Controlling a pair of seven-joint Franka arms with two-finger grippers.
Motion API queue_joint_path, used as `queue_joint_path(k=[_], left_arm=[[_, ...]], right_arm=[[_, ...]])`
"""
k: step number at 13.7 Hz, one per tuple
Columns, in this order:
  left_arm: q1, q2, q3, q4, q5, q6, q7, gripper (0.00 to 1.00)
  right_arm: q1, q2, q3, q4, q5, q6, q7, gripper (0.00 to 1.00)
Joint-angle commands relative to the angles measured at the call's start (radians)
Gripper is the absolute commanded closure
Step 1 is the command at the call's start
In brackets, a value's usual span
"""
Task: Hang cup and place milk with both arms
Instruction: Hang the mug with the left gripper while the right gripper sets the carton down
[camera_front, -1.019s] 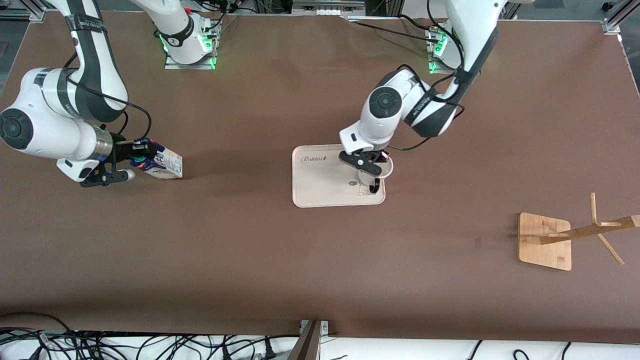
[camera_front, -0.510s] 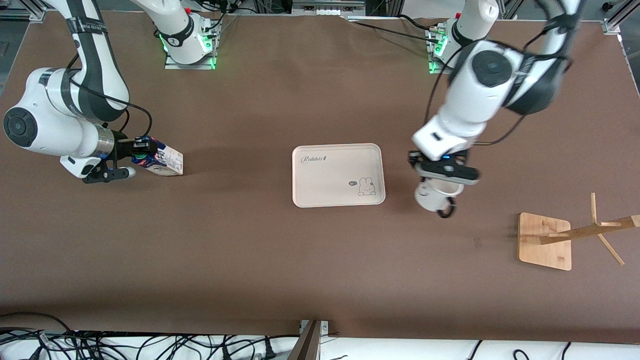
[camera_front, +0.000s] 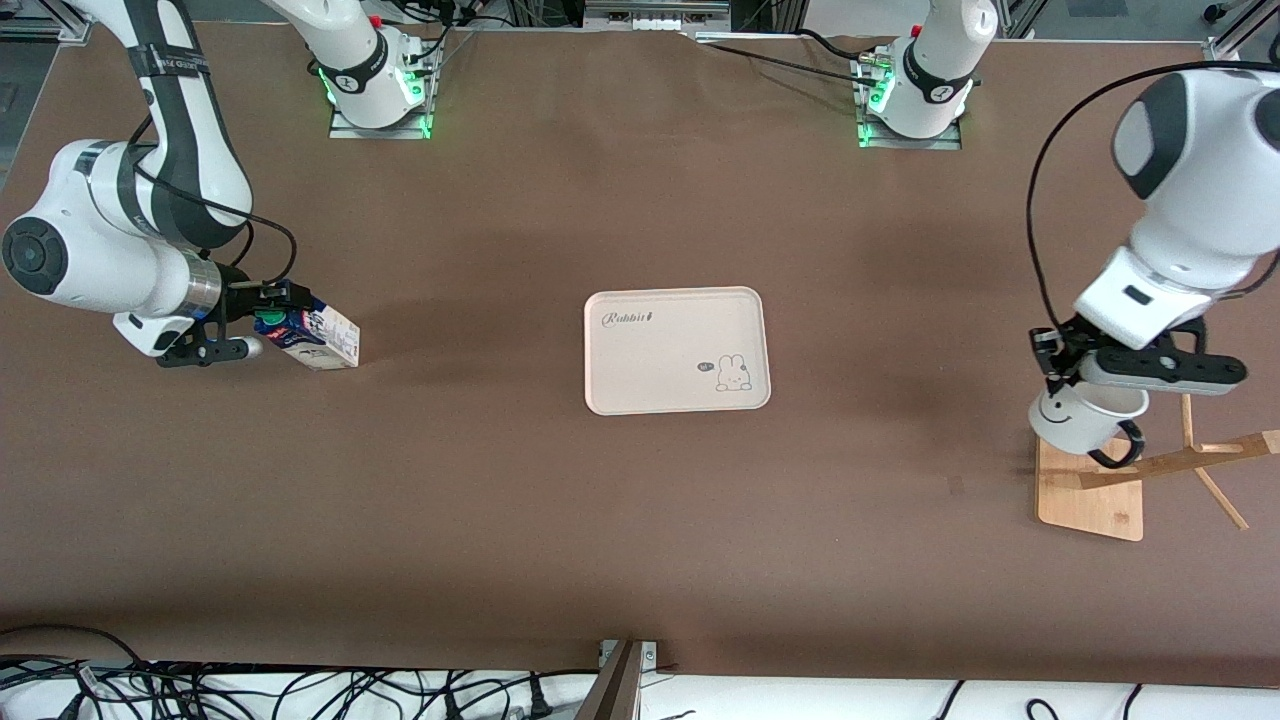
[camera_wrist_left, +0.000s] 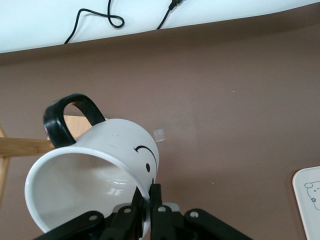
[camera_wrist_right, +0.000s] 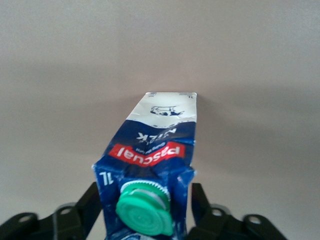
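Note:
My left gripper (camera_front: 1085, 375) is shut on the rim of the white smiley cup (camera_front: 1075, 420), one finger inside and one outside. It holds the cup tilted in the air over the wooden rack's base (camera_front: 1090, 500), with the black handle (camera_front: 1118, 448) close to the rack's slanted pole (camera_front: 1180, 462). The left wrist view shows the cup (camera_wrist_left: 115, 145), its handle (camera_wrist_left: 65, 117) and my gripper (camera_wrist_left: 148, 192). My right gripper (camera_front: 270, 320) is opening at the top of the blue and white milk (camera_front: 325, 338), which leans on the table at the right arm's end. The right wrist view shows the milk (camera_wrist_right: 155, 150) with its green cap (camera_wrist_right: 145, 212).
A cream tray (camera_front: 650, 390) with a rabbit drawing lies at the table's middle, with nothing on it; its corner shows in the left wrist view (camera_wrist_left: 310, 200). A wooden peg (camera_wrist_left: 20, 146) of the rack passes beside the cup. Cables lie along the table's near edge.
My left gripper lifted the cup off the tray and carried it toward the left arm's end, to over the rack's base. My right gripper with the milk shifted slightly.

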Motion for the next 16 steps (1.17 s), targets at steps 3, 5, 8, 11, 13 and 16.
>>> queue_joint_path(k=[3,5,8,11,13,16], left_arm=[[-0.005,0.001,0.087,0.029,-0.053,-0.026,0.166,1.0],[-0.004,0.003,0.11,0.028,-0.053,-0.023,0.215,1.0],[0.0,0.009,0.151,0.023,-0.053,-0.022,0.268,1.0],[0.01,0.029,0.17,0.018,-0.053,-0.014,0.334,1.0],[0.012,0.043,0.174,0.015,-0.051,-0.014,0.354,1.0],[0.012,0.047,0.174,0.012,-0.047,-0.017,0.37,0.14]], right_arm=[[-0.03,-0.016,0.021,0.001,-0.005,0.006,-0.016,0.0],[-0.03,-0.031,0.02,0.046,-0.013,0.0,-0.016,0.0],[-0.031,-0.067,0.018,0.155,-0.053,-0.074,-0.01,0.0],[-0.03,-0.08,0.02,0.302,-0.091,-0.234,-0.002,0.0],[-0.028,-0.08,0.032,0.371,-0.09,-0.298,0.039,0.0],[-0.028,-0.096,0.112,0.396,-0.09,-0.303,0.165,0.0]])
